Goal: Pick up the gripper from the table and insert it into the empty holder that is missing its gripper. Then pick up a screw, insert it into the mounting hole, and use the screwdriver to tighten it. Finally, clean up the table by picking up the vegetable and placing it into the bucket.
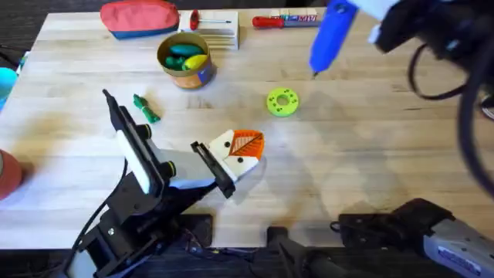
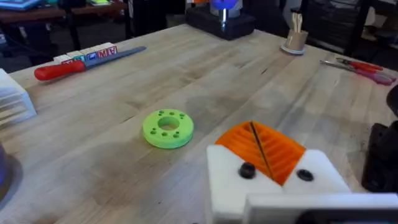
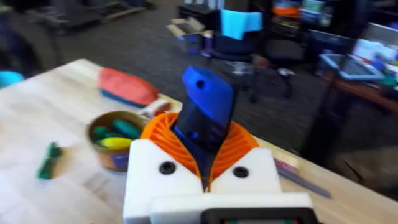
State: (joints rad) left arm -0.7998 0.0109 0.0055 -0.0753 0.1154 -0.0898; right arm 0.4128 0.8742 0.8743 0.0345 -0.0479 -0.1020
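My right gripper point(image 3: 205, 171) clamps the screwdriver point(image 1: 329, 37) at upper right; left gripper point(image 1: 245, 147) closed, empty; bare table point(image 1: 370, 162) lower right.

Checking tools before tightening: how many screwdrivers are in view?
2. The blue screwdriver is held by the right hand above the table; the red-handled screwdriver lies at the far edge. Others may be hidden.

The right arm point(image 1: 455, 46) looms dark, blurred, cut off at the edge.
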